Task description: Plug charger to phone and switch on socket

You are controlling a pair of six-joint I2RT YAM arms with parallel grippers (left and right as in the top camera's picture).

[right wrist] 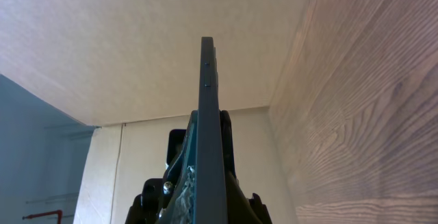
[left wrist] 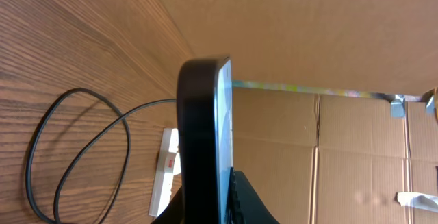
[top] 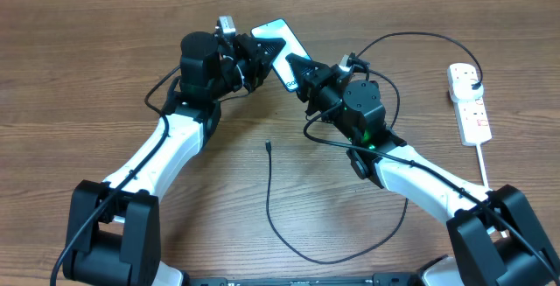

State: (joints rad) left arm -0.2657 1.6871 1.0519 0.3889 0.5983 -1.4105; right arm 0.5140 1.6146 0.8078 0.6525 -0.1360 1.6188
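Gripping the slim, black-edged rectangular smartphone (top: 278,41) takes care. Judge it rigid, light, glass-faced and slippery, so pinch across its long edges, away from the port end. Both pincers are clenched on it, and it looks lifted off the wooden table (top: 87,76). Your left pincer (top: 256,57) has one end and your right pincer (top: 306,74) the other, jaws narrowed to its thickness. The thin black charger cable (top: 269,198) is limp, and its small connector tip (top: 267,144) lies free on the table. Take it just behind that tip. The white power strip (top: 470,102) sits well apart, far right.
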